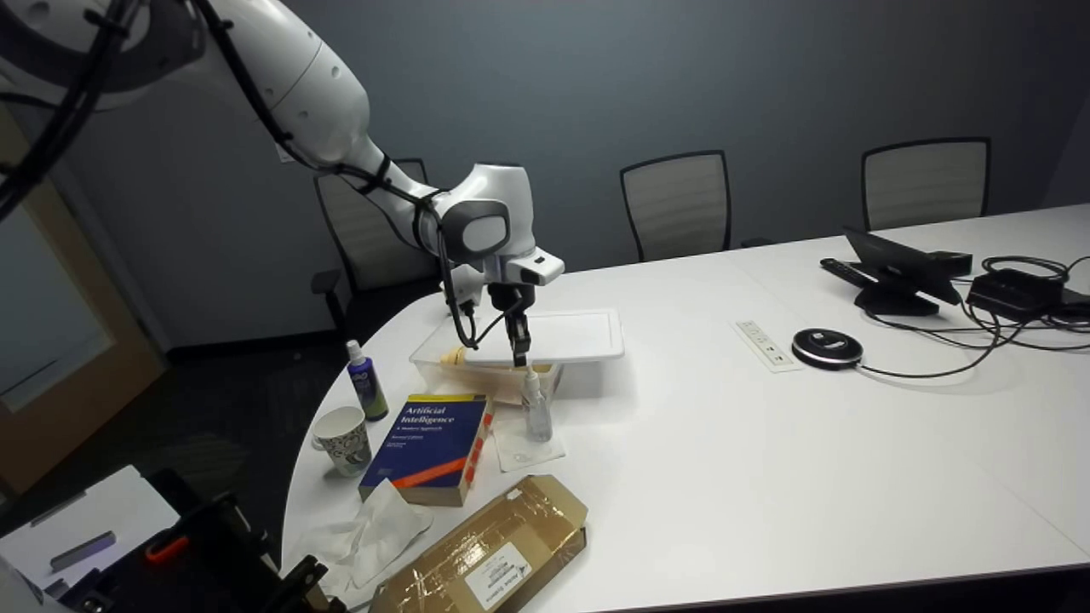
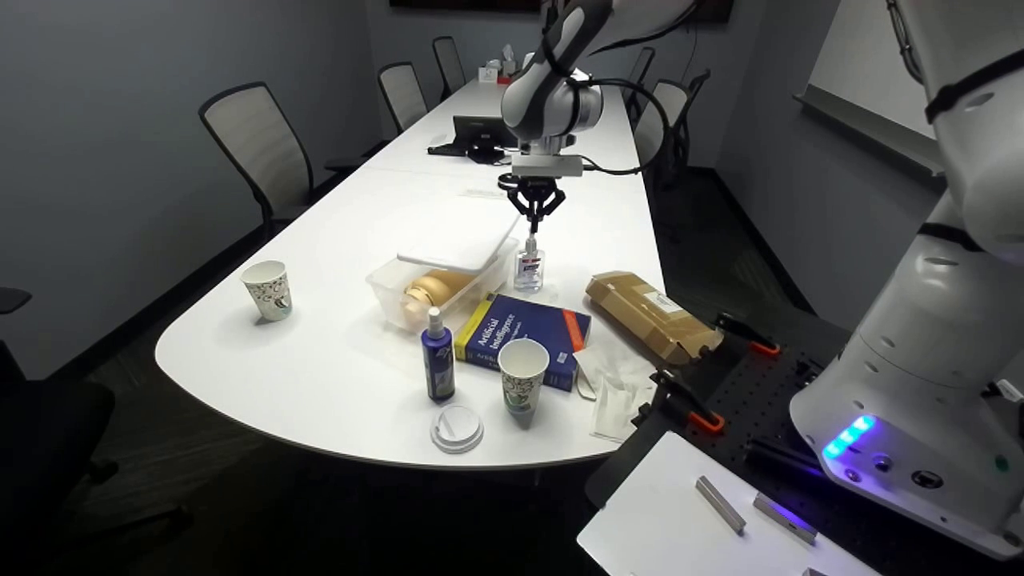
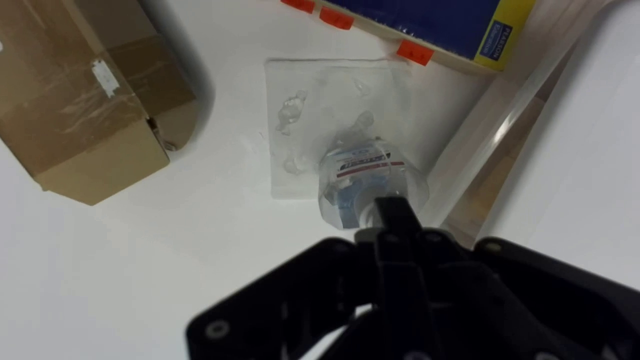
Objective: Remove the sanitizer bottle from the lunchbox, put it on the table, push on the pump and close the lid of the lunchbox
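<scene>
Claw is fully closed, jaws together, nothing between them, pointing down over the pump of the sanitizer bottle. Touching the pump or just above it: can't tell from any view. Bottle is out of the lunchbox, upright on the desk just beside the lunchbox, so removing and placing read as done. Current step looks like the pump push. Jaws are probably together for that reason: one blunt tip presses better than a spread pair. Upright bottle fits too, since a downward press should go through it into the desk; off-centre contact could tip or slide it. Thin pale sheet lies at or under the bottle's base, maybe to catch drips; clear blobs show on it, possibly gel, not certain, so can't say whether any press is made. Lid sits askew over the lunchbox, overhanging one end in an exterior view and leaving a gap at the other, where tan contents show. Gap likely there to let the bottle out; closing not done, should come after the push. Blue book and cardboard carton lie near the bottle, look like clutter with no part in the task, but probably cut the claw's free room on that side.
</scene>
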